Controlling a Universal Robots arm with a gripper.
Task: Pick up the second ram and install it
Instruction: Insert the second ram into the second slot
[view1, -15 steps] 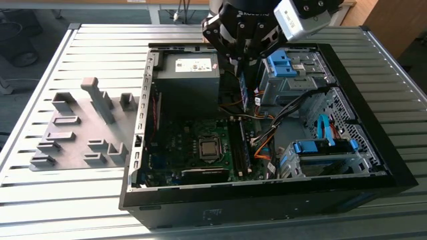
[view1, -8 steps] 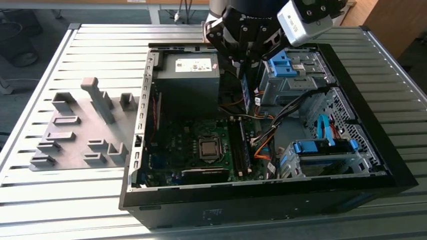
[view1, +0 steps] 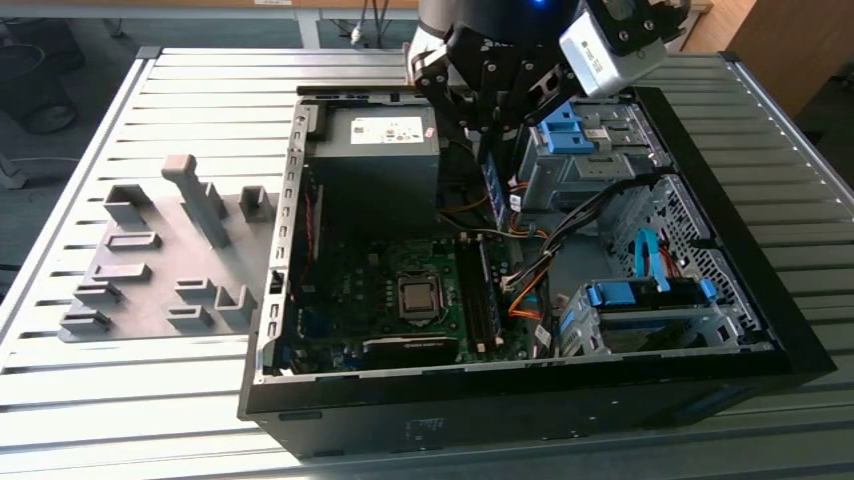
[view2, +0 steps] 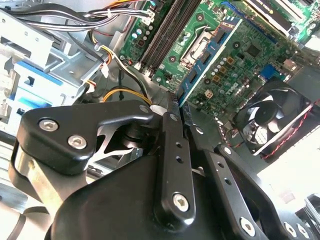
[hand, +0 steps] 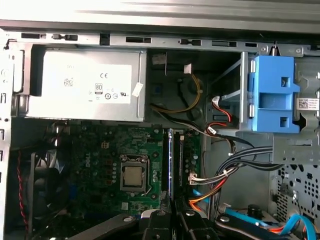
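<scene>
Exterior view: the gripper hangs over the far part of the open case, its fingers closed on the ram. The ram hangs edge-down below the claw, beside the power supply, its long axis running roughly near to far. The slots lie on the board below it and nearer the camera. Grey holder blocks sit on the table at the exterior view's left, well apart.

Second wrist view: the claw is pinched shut, the ram a thin edge between its tips, its length in line with the slots beyond.

First wrist view: the ram shows edge-on running out from the fingers, parallel with the slots and over them. The arm points straight down, wrist square to the board.
</scene>
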